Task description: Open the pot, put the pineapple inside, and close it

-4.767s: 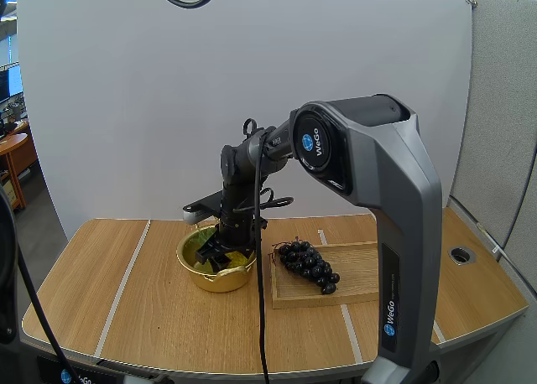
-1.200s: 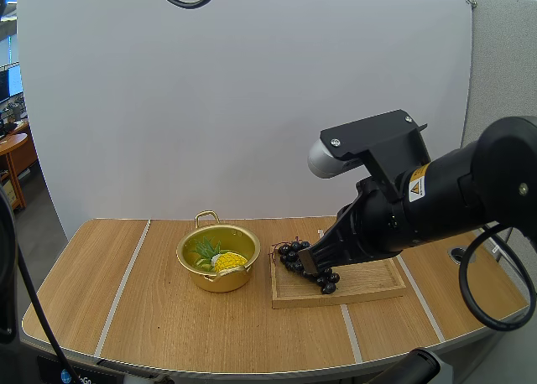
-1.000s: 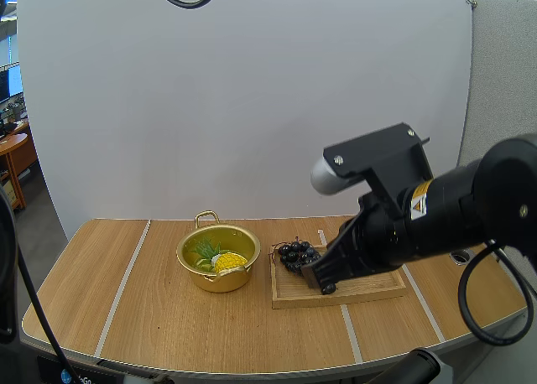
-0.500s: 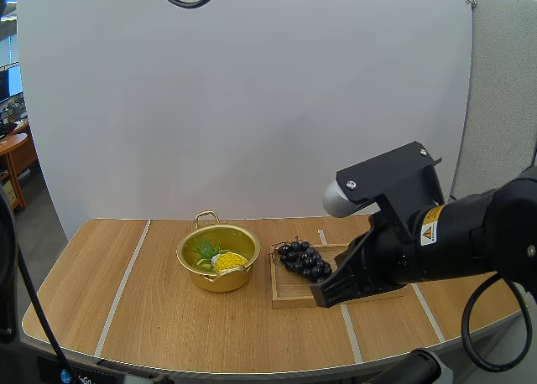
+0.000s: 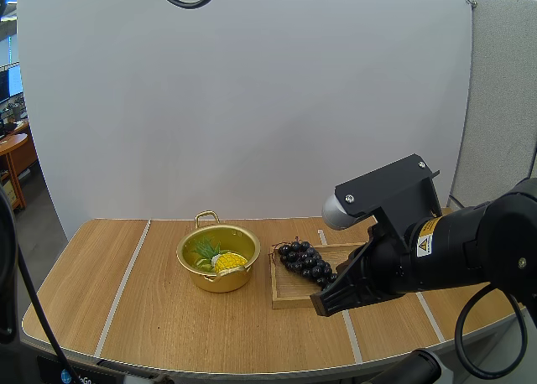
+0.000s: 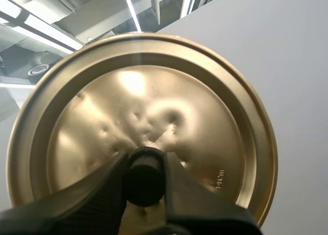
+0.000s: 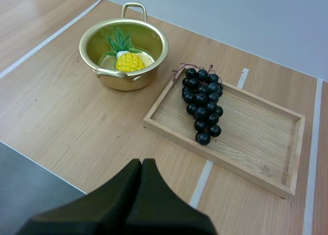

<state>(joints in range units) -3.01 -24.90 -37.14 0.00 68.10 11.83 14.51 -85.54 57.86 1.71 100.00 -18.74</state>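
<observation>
Pineapple [image 7: 129, 61], one only, lies inside the one gold pot [image 7: 148, 77], which stands open on the worktop [image 5: 126, 283]. One wooden tray [image 7: 256, 137] lies just to the right of the pot, not touching it. One bunch of grapes [image 7: 203, 109] rests in the left part of this tray. The one lid [image 6: 215, 112] is off the pot. The left fingers [image 6: 102, 194] are closed on its black knob [image 6: 145, 178], one on each side, and they hold the lid up with its round gold face toward the wrist camera. The right fingers [image 5: 325, 302] are pressed together into one dark wedge and hold nothing. They hang on the near side of the tray, above the worktop.
</observation>
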